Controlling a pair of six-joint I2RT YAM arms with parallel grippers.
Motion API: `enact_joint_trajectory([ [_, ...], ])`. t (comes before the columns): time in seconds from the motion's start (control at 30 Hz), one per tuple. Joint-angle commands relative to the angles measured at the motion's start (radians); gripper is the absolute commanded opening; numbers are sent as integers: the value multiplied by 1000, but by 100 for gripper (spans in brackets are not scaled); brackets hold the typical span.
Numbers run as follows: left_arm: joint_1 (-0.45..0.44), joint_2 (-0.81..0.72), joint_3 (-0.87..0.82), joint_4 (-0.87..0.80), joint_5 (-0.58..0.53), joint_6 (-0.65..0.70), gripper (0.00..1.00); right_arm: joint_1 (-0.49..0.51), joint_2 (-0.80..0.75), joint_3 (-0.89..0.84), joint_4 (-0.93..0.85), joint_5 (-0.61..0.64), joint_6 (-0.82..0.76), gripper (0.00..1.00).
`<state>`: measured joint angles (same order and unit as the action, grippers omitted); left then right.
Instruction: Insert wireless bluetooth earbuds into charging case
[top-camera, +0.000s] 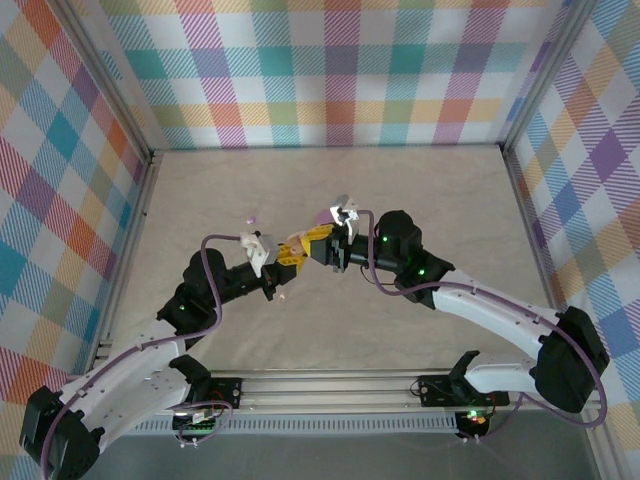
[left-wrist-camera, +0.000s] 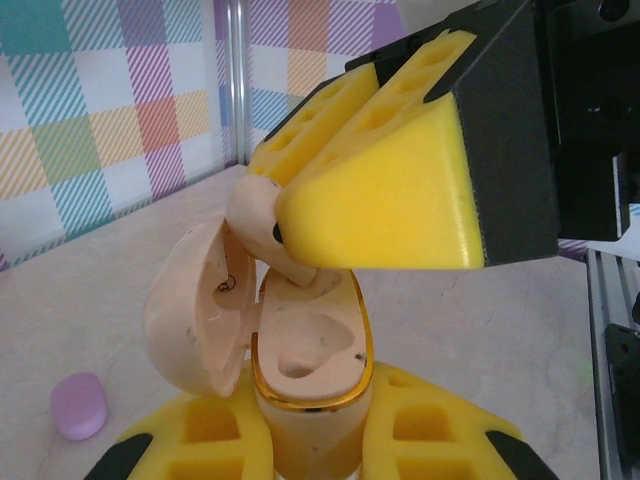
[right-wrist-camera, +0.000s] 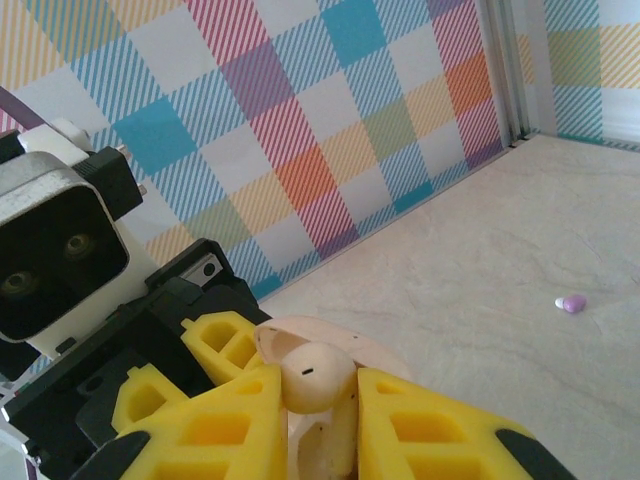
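From above, the two arms meet mid-bench (top-camera: 430, 190), left pincer (top-camera: 285, 258) and right pincer (top-camera: 336, 232) nearly touching. A purple earbud (top-camera: 249, 217) lies apart on the far left.

The left wrist view has the left pincer clenched round the upright charging case (left-wrist-camera: 300, 350). Its lid is swung open, and a cream earbud (left-wrist-camera: 255, 215) sits at its mouth.

The right wrist view has the right pincer's yellow fingers (right-wrist-camera: 230, 420) grasping that cream earbud just above the case.

Probably a robotics lab test cell: plaid-printed panels (top-camera: 340, 70) wall the far, left and right sides of a pale table (top-camera: 440, 190), and an aluminium rail (top-camera: 330, 390) carrying two robot arms (top-camera: 500, 320) runs along the near edge.
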<state>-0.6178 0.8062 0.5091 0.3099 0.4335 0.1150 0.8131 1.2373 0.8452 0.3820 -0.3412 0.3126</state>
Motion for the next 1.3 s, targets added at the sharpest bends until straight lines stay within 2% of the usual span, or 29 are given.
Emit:
enact_joint_trajectory([
  [0.0, -16, -29, 23, 44, 16, -20, 0, 8, -14, -25, 34, 14, -23, 21],
  [0.23, -17, -32, 24, 67, 18, -38, 0, 8, -22, -40, 43, 4, -21, 22],
  [0.63, -16, -42, 31, 63, 13, -41, 0, 8, -36, -67, 50, -31, -13, 29],
  [1.27, -17, -48, 31, 45, 14, -40, 0, 8, -71, -45, -28, -38, 15, 31],
])
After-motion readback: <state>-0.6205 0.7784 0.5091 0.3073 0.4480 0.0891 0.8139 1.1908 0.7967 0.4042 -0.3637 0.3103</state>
